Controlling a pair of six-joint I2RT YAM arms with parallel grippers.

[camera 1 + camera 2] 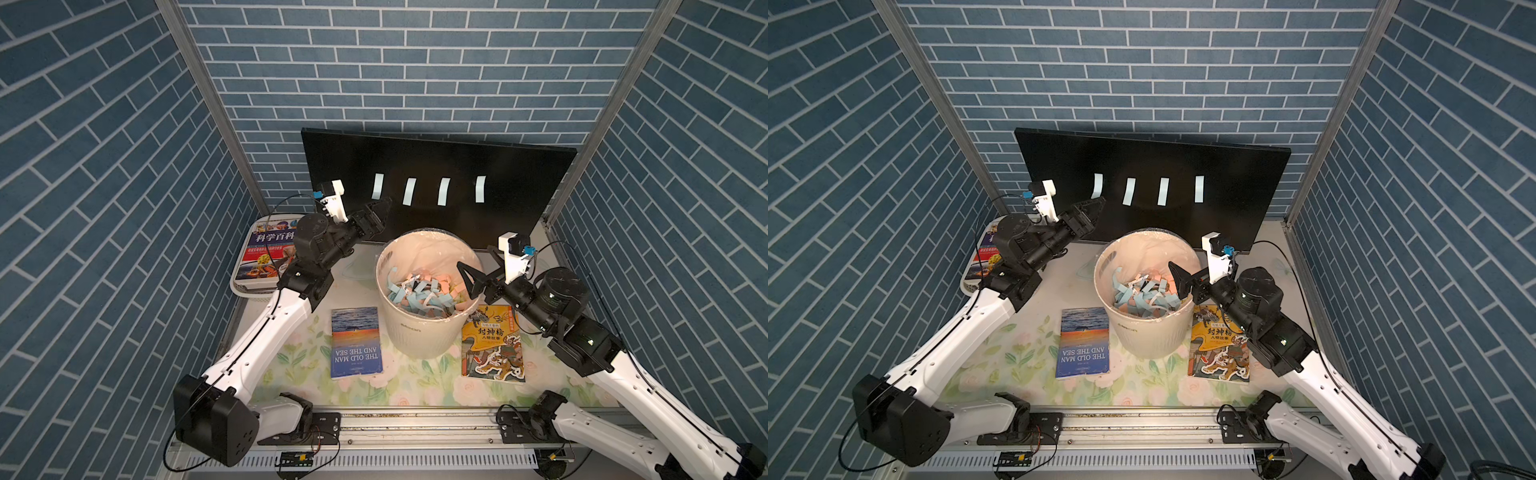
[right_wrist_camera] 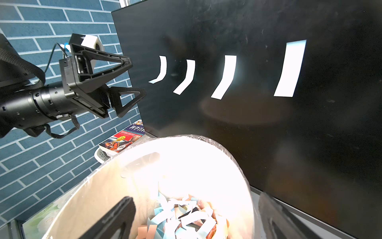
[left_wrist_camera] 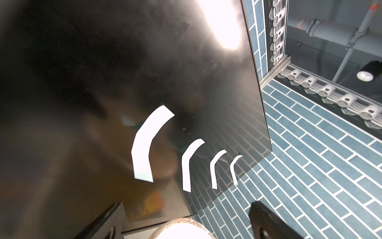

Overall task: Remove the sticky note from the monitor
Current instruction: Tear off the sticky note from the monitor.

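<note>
We see four sticky notes (image 1: 444, 191) in a row on the monitor (image 1: 519, 174), which stands at the back of the surface (image 1: 291, 374). Left arm (image 1: 286, 311) jaws open, empty, just beside the leftmost sticky note (image 1: 378, 186), not touching. Right arm (image 1: 648, 386) jaws open, empty, over the white bin (image 1: 399, 328).

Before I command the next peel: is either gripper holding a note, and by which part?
Nothing is held: left gripper open and empty near the monitor, right gripper open over the bin.

Robot lab test booth.
Brick-print panels (image 1: 415, 62) on metal posts (image 1: 210, 95) enclose a table (image 1: 299, 365); two arms (image 1: 266, 332) bolt to a rail (image 1: 415, 424).
</note>
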